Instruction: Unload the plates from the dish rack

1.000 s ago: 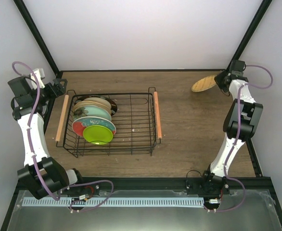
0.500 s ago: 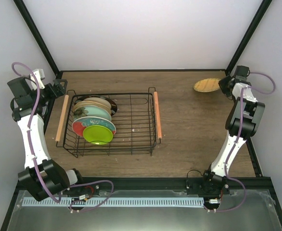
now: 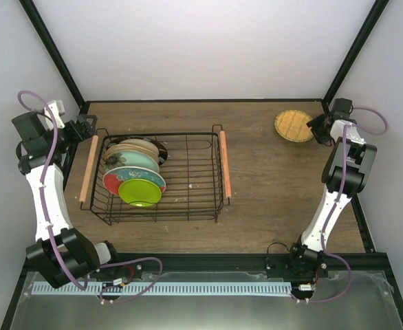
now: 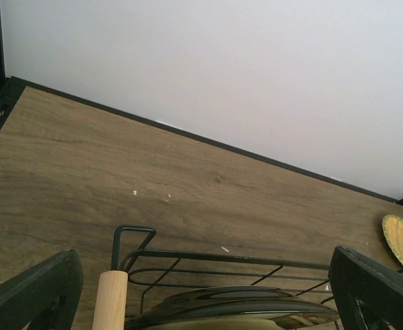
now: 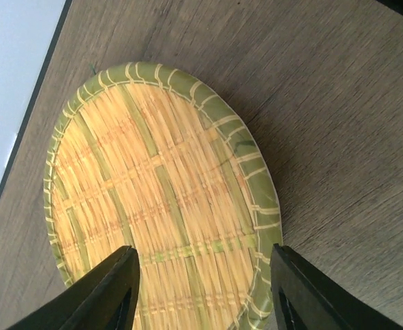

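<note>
The black wire dish rack (image 3: 188,199) stands at the left of the table. Several plates lean in its left half: lime-green (image 3: 139,192) in front, red with teal flower (image 3: 111,183), pale teal (image 3: 134,163), beige (image 3: 127,150) and a dark-rimmed one (image 3: 152,145) at the back. The orange gridded plate (image 3: 293,126) lies flat on the table at the back right, also in the right wrist view (image 5: 160,199). My right gripper (image 3: 318,128) (image 5: 201,289) is open, jaws on either side of that plate's edge. My left gripper (image 3: 84,127) (image 4: 201,302) is open and empty by the rack's far left corner (image 4: 222,258).
The rack's wooden handles run along its left side (image 3: 88,168) (image 4: 111,302) and right side (image 3: 223,163). Black frame posts stand at the back corners. The back wall is close behind both grippers.
The right gripper brought the orange gridded plate down from a tilted hold to flat on the table, and its jaws now stand open. The left arm barely moved.
</note>
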`<state>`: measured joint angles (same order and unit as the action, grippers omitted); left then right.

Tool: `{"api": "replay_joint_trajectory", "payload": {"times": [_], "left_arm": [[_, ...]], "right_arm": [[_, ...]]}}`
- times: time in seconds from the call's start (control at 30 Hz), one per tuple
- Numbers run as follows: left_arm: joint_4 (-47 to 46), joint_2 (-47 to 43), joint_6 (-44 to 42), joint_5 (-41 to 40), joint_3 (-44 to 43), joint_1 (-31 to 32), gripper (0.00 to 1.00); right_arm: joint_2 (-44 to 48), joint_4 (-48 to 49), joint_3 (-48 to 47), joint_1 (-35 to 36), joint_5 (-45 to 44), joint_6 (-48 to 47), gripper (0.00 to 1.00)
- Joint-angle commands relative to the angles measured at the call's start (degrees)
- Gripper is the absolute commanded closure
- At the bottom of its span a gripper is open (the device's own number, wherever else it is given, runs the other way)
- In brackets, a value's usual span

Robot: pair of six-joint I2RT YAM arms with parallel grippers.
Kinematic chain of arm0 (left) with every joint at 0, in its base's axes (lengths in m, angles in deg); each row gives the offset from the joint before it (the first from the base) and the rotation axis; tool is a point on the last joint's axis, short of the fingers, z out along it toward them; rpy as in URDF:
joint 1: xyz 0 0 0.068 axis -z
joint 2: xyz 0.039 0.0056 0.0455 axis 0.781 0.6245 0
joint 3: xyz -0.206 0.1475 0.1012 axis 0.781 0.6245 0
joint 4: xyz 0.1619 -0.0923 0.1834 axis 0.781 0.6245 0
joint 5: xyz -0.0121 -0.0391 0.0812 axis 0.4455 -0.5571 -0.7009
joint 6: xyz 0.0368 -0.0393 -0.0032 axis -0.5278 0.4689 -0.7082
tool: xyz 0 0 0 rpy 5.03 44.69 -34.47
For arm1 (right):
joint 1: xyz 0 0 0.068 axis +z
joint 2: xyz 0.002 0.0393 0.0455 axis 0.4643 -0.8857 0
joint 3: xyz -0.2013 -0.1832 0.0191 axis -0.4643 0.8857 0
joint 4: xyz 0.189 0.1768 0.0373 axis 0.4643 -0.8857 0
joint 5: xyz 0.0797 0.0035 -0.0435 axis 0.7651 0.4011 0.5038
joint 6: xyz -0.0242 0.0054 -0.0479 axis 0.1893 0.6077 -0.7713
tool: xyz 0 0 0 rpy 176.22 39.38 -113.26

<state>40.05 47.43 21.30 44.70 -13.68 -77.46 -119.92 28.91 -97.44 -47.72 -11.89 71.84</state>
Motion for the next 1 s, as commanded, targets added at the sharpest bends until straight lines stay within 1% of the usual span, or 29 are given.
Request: {"api": "replay_joint_trajectory", "payload": {"times": [0.0,0.13,0.27,0.4,0.47,0.53,0.57,0.7,0.83,0.97], "left_arm": [[-1.6,-1.46,0.81,1.12,1.04,0.08,0.0],[-1.6,-1.83,0.72,0.86,1.47,0.03,0.0],[-1.47,-2.12,0.5,0.65,1.58,0.09,0.0],[-0.97,-1.71,-0.42,0.32,0.98,0.13,0.0],[-0.52,-1.23,-1.19,0.15,0.27,0.25,0.0],[-0.19,-0.78,-1.6,0.12,-0.38,0.31,0.0],[-0.12,-0.58,-1.65,0.12,-0.75,0.32,0.0],[-0.11,-0.03,-1.72,0.35,-1.33,0.54,0.0],[-0.12,-0.07,-1.98,0.67,-1.16,0.58,0.0],[-0.02,-0.44,-2.64,0.98,-0.91,0.7,0.0]], "right_arm": [[0.32,-1.72,-1.14,-0.28,1.28,-3.26,0.46],[4.44,-0.37,-0.31,-0.11,4.06,-5.08,0.45],[12.76,1.66,0.77,1.45,7.53,-9.74,0.43],[21.51,7.61,3.75,4.82,14.14,-16.31,0.4],[25.48,9.9,4.32,8.15,18.02,-20.74,0.4],[28.84,10.16,3.93,13.51,19.38,-25.94,0.4],[30.46,10.01,3.8,17.51,18.71,-29.03,0.4],[35.8,9.42,3.46,36.85,11.84,-41.49,0.39],[36.16,8.42,4.65,53.65,5.63,-47.55,0.42],[33.68,7.67,6.2,65.98,0.68,-53.29,0.45]]}}
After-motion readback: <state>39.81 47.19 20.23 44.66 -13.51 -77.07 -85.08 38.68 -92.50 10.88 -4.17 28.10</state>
